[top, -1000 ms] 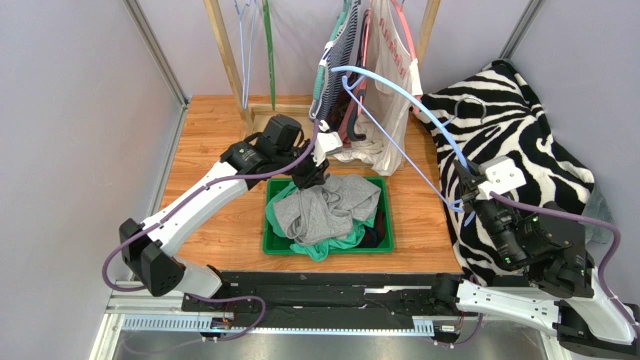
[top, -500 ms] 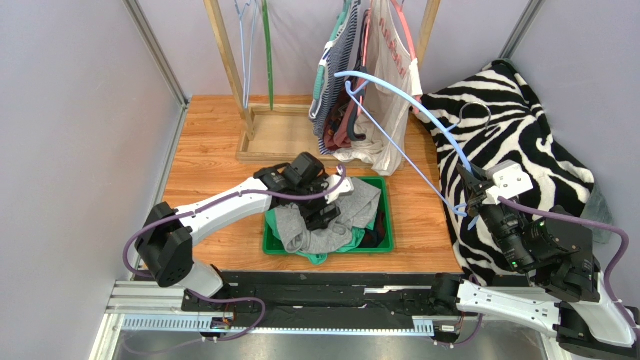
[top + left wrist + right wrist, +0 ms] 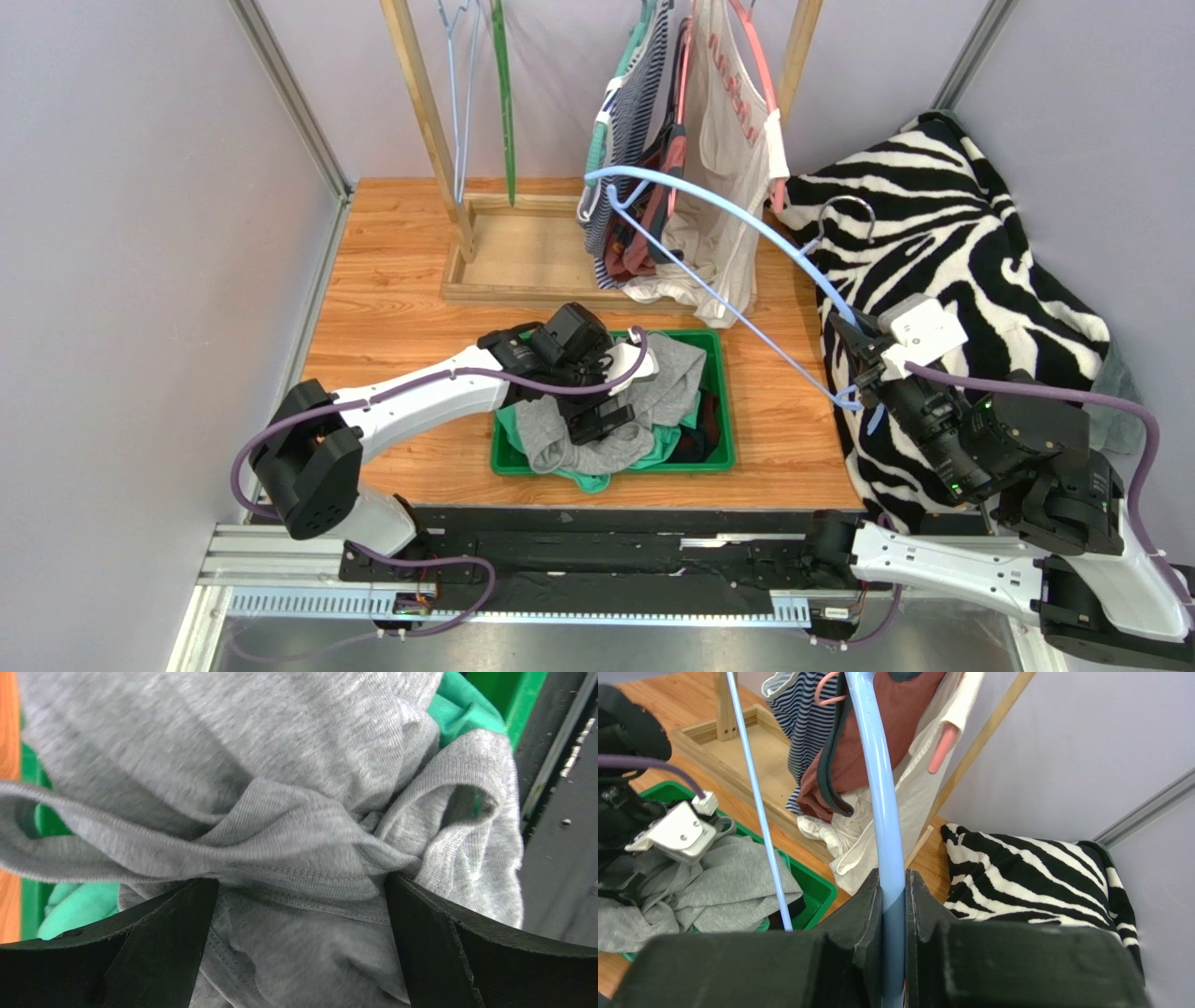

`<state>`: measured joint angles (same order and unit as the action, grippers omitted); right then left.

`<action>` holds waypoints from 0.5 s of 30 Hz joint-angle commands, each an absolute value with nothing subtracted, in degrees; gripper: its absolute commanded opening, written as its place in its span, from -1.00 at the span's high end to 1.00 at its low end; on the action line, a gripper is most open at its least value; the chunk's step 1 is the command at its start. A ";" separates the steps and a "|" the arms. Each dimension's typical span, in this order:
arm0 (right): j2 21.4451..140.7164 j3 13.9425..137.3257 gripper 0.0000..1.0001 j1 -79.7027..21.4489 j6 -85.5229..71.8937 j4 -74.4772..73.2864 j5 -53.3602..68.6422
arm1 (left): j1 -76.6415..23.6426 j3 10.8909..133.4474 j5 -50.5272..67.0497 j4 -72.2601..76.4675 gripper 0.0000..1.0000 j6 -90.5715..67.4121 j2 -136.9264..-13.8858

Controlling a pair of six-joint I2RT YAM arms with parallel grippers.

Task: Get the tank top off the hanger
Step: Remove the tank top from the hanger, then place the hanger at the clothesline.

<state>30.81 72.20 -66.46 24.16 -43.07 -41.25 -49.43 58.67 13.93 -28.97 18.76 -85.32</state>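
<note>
Grey tank top (image 3: 659,375) lies heaped in green bin (image 3: 709,336), table's near edge, mid. L gripper (image 3: 300,903): fingers spread wide astride a fold, not pinching. Lift straight up so no strap snags. R gripper (image 3: 894,882) pinches bare blue hanger (image 3: 878,777) over right edge; hold steady.

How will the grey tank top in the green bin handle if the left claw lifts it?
Likely floppy: the grey knit tank top lies crumpled in folds, so it would drape. Probably light, since the fabric looks thin. Its twisted straps might drag up the teal garment beneath it in the green plastic bin.
</note>
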 commanded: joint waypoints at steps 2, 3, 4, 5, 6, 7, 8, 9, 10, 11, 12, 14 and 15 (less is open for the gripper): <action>32.25 76.28 1.00 -66.36 23.11 -43.41 -38.85 | -49.39 68.80 14.32 -39.18 -0.97 15.75 -79.73; 32.43 76.64 1.00 -66.44 23.20 -44.46 -38.93 | -49.39 73.08 14.07 -41.98 -0.97 14.78 -78.93; 32.95 76.99 1.00 -66.45 23.73 -45.08 -38.94 | -49.39 75.30 14.24 -43.66 -0.97 14.07 -77.97; 33.31 77.60 1.00 -66.45 23.99 -45.52 -39.20 | -49.39 77.50 14.59 -45.60 -0.97 14.32 -76.39; 33.57 77.87 1.00 -66.45 24.34 -46.05 -39.37 | -49.39 81.78 15.20 -49.70 -0.97 14.59 -75.59; 33.84 78.31 1.00 -66.45 24.78 -46.49 -39.20 | -49.39 83.91 17.03 -52.09 -0.97 15.02 -74.89; 34.71 79.18 1.00 -66.45 24.96 -46.84 -38.68 | -49.39 85.94 18.01 -54.56 -0.98 15.38 -73.66; 35.06 79.54 1.00 -66.45 25.31 -47.28 -38.58 | -49.39 89.96 19.06 -59.02 -0.98 15.47 -73.04; 35.42 79.72 1.00 -66.45 25.57 -47.72 -38.41 | -49.39 91.83 21.68 -61.24 -0.98 15.56 -72.25; 35.51 79.72 1.00 -66.45 26.62 -47.99 -37.36 | -49.48 93.67 23.36 -63.43 -0.98 15.99 -70.94; 35.25 78.67 1.00 -66.45 27.33 -47.90 -36.57 | -49.40 97.00 25.03 -67.02 -0.98 16.43 -70.14; 34.72 77.00 1.00 -66.45 29.26 -47.90 -33.68 | -49.39 100.00 28.99 -69.51 -0.98 17.05 -67.69; 34.11 75.17 1.00 -66.45 29.96 -47.99 -32.97 | -49.39 102.37 29.79 -71.17 -0.98 17.22 -66.89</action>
